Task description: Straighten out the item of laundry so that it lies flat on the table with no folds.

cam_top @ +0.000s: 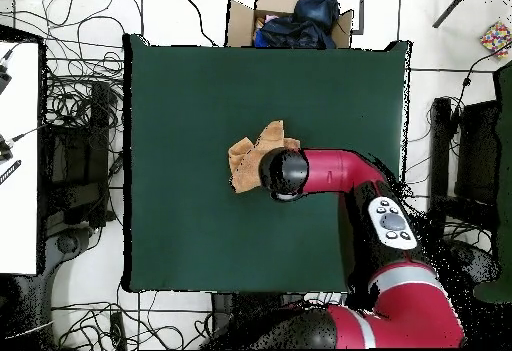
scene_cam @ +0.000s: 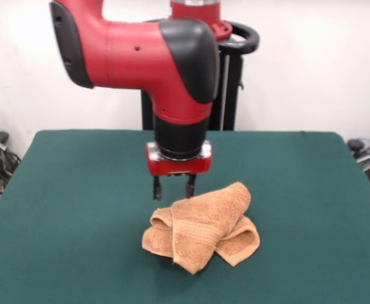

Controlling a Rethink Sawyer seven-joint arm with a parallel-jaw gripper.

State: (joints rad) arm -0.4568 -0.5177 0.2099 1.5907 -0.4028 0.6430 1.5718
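The orange-tan washcloth (scene_cam: 201, 227) lies crumpled in a folded heap near the middle of the green table (scene_cam: 77, 190). Several layers overlap, and a border band shows on its front flap. No white tag shows. My gripper (scene_cam: 173, 188) hangs just above and behind the cloth's far left edge. Its two dark fingers are apart and hold nothing. In the overhead view the arm's wrist (cam_top: 283, 174) covers the gripper and part of the washcloth (cam_top: 250, 157), which sticks out to the left and upward on the table (cam_top: 200, 97).
The robot's pedestal (scene_cam: 229, 82) stands behind the table's far edge. A cardboard box with blue cloth (cam_top: 290, 17) sits beyond the table's top edge in the overhead view. Cables (cam_top: 80, 107) and a white desk (cam_top: 18, 157) lie to the left.
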